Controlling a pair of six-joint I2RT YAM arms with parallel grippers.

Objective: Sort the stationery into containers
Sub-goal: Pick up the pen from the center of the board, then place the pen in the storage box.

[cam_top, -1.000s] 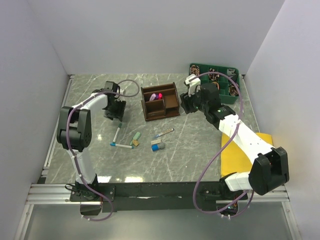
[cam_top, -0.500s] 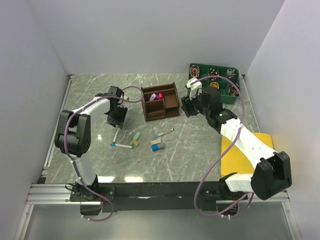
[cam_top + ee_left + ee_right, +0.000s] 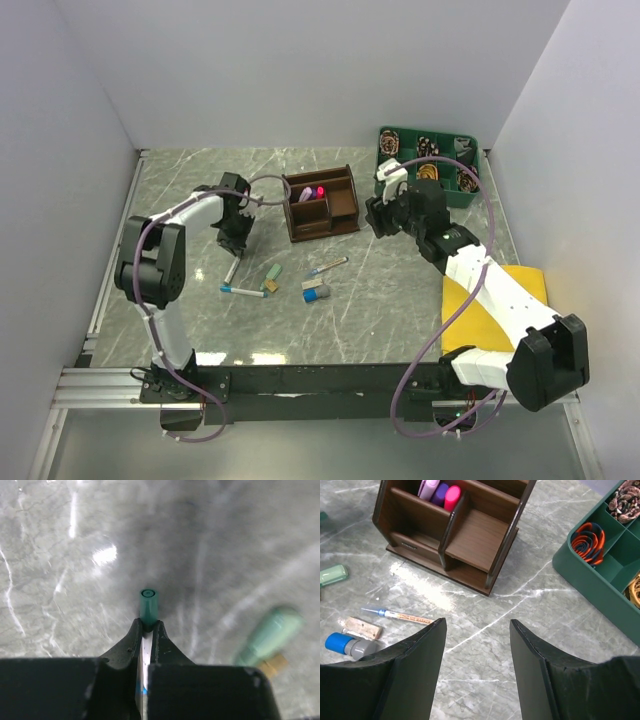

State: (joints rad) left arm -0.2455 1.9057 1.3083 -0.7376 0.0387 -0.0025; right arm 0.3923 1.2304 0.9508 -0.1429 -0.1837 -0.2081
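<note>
Pen with teal cap (image 3: pixel 148 602) sits clamped in my left gripper (image 3: pixel 148 626); my right gripper (image 3: pixel 370 214) hangs, jaws apart, at three o'clock of the organiser (image 3: pixel 343 208).

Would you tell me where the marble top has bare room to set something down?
Bare marble lies between the loose stationery and the near black rail, in the far-left corner beside the left arm, and behind the organiser along the back wall. It is crowded in front of the organiser, where those pieces lie and the left tool grips a pen.
</note>
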